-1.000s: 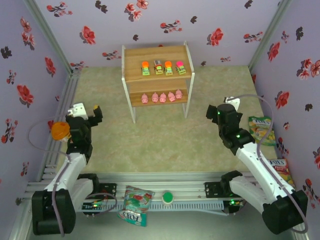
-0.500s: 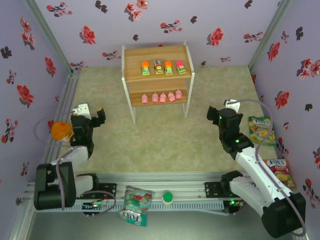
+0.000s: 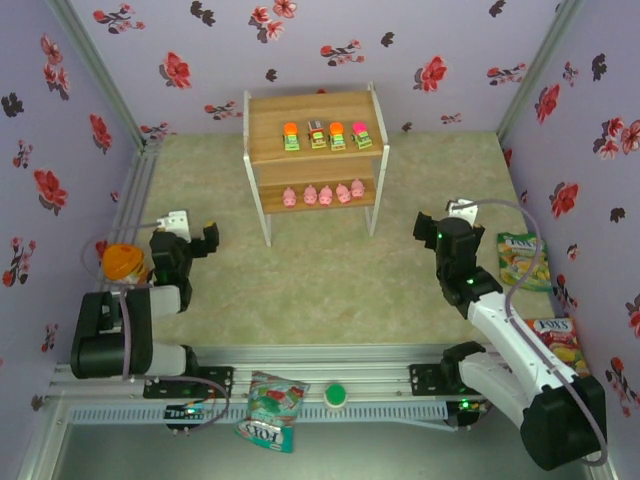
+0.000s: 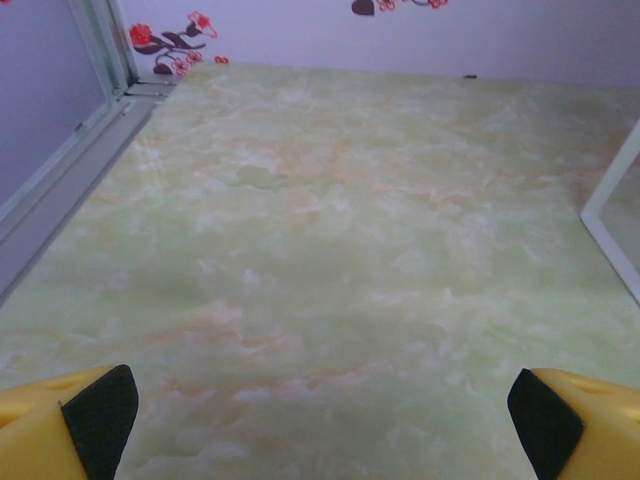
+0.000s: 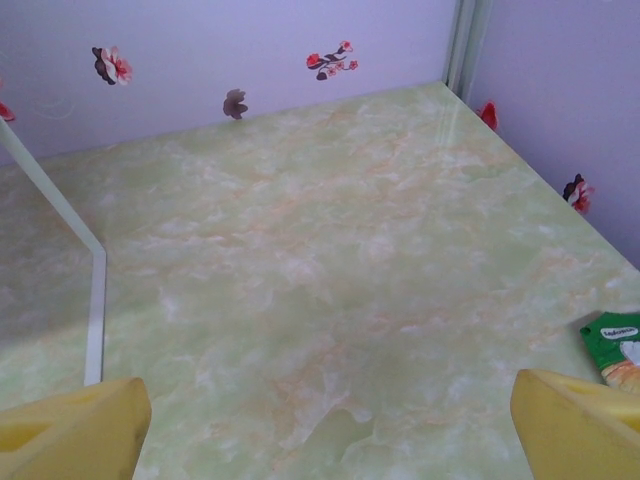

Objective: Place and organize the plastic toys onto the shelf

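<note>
The shelf (image 3: pixel 300 110) stands at the back of the table. Several toy cars (image 3: pixel 317 135) sit in a row on its top board, and several pink pigs (image 3: pixel 323 195) line its lower board. My left gripper (image 3: pixel 193 232) hovers low over bare table, left of the shelf's front leg, open and empty. In the left wrist view the left gripper (image 4: pixel 322 425) has its yellow fingers far apart, with the shelf's white leg (image 4: pixel 610 215) at the right edge. My right gripper (image 3: pixel 443 215) is right of the shelf, open and empty. The right gripper (image 5: pixel 325 430) has only table between its fingers.
A round orange-topped item (image 3: pixel 121 262) lies beside the left arm. Snack bags lie at the right wall (image 3: pixel 522 260) (image 3: pixel 560 340) and on the front rail (image 3: pixel 270 410), next to a green round piece (image 3: pixel 335 396). One bag's corner (image 5: pixel 615 345) is near the right gripper.
The left arm has folded back toward its base, and its gripper has come lower and a little right. The right arm barely moved. Both grippers stayed open.
</note>
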Controlling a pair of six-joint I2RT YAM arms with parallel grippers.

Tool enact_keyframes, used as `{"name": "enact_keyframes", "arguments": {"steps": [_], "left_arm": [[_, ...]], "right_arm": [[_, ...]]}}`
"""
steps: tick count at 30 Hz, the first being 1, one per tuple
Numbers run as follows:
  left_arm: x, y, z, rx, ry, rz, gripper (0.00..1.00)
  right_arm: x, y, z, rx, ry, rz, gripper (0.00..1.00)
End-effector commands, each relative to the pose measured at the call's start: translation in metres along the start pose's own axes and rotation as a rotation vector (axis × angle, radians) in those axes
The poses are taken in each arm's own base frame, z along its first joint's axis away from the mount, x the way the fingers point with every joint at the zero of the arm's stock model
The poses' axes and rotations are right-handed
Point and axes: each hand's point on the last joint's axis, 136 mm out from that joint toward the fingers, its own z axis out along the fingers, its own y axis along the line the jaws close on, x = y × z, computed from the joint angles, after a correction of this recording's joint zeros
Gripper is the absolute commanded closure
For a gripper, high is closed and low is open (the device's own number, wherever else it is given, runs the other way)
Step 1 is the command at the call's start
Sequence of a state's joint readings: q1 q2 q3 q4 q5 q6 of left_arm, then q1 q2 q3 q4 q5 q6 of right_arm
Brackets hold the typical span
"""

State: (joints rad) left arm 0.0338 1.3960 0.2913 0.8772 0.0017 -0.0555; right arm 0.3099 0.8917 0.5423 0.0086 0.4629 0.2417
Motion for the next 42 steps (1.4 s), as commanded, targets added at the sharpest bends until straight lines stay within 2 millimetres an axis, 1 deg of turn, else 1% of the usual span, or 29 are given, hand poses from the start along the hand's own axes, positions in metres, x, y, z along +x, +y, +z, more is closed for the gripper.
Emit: {"name": "enact_keyframes", "arguments": {"steps": [1, 6, 8, 9, 11, 15, 20, 25, 30, 33, 34, 37, 40, 42], "left_arm": [[-0.008, -0.003, 0.002, 0.025, -0.052, 0.048, 0.00], [0.001, -0.011, 0.009, 0.052, -0.032, 0.072, 0.00], [0.009, -0.013, 0.015, 0.060, -0.006, 0.079, 0.00], [0.002, -0.014, 0.020, 0.066, -0.021, 0.084, 0.00], [0.004, -0.017, 0.025, 0.083, 0.024, 0.093, 0.00], [0.005, -0.017, 0.024, 0.082, 0.024, 0.094, 0.00], [0.004, -0.017, 0.024, 0.082, 0.021, 0.092, 0.00], [0.004, -0.017, 0.025, 0.082, 0.024, 0.090, 0.00], [0.004, -0.016, 0.026, 0.079, 0.028, 0.085, 0.00], [0.004, -0.016, 0.026, 0.079, 0.029, 0.085, 0.00], [0.004, -0.016, 0.026, 0.079, 0.029, 0.085, 0.00], [0.004, -0.016, 0.026, 0.079, 0.029, 0.086, 0.00], [0.004, -0.016, 0.026, 0.079, 0.028, 0.088, 0.00], [0.004, -0.016, 0.026, 0.079, 0.029, 0.087, 0.00]], "right_arm": [[-0.005, -0.002, 0.003, 0.004, -0.037, -0.005, 0.06], [-0.003, -0.009, 0.007, 0.034, -0.040, -0.019, 0.06], [-0.002, -0.012, 0.011, 0.047, -0.038, -0.015, 0.06], [0.000, -0.015, 0.014, 0.054, -0.036, -0.015, 0.06], [0.002, -0.020, 0.021, 0.065, -0.033, -0.006, 0.06], [0.004, -0.030, 0.036, 0.082, -0.039, 0.012, 0.06], [0.018, -0.045, 0.062, 0.118, -0.025, 0.003, 0.06], [0.025, -0.045, 0.080, 0.130, -0.040, -0.070, 0.06], [0.031, -0.045, 0.092, 0.129, -0.025, -0.075, 0.05], [0.035, -0.039, 0.099, 0.094, -0.009, -0.072, 0.05], [0.038, -0.029, 0.103, 0.036, 0.009, -0.086, 0.05], [0.048, -0.008, 0.109, -0.086, 0.056, -0.129, 0.05], [0.054, -0.003, 0.110, -0.136, 0.062, -0.132, 0.05], [0.057, -0.005, 0.110, -0.141, 0.045, -0.120, 0.05]]}}
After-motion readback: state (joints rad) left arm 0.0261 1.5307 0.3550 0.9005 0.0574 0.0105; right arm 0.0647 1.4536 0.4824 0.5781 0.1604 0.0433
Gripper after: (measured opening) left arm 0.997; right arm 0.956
